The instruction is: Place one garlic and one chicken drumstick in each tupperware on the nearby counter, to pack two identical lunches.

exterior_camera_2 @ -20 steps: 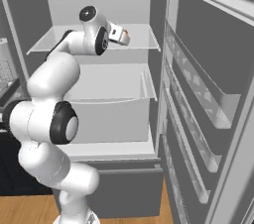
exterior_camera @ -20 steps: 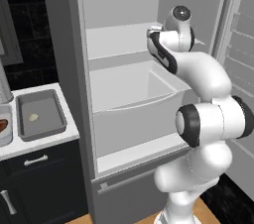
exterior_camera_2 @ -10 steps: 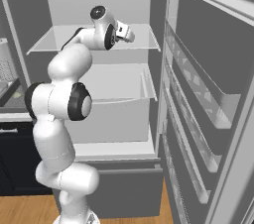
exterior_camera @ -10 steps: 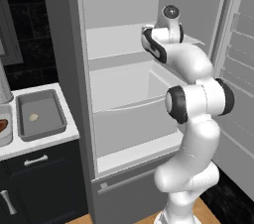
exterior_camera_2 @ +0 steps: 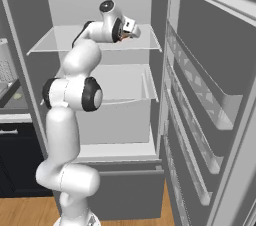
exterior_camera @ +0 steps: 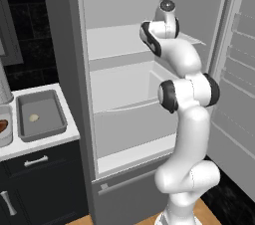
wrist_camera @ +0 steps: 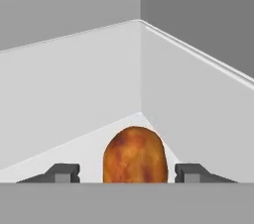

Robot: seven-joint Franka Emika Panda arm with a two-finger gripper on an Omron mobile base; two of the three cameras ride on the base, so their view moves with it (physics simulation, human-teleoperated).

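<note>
Hand view: the chicken drumstick [wrist_camera: 134,154] is centred between the gripper [wrist_camera: 128,173] fingertips — jaws part-open, apart from it either side — so an even squeeze is advised.

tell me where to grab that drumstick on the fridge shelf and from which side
Grip the chicken drumstick across its rounded, meaty body, coming straight in from the fridge's open front as the gripper already points. The fingers flank its two sides with gaps left, and the shelf walls behind block other approaches.
</note>
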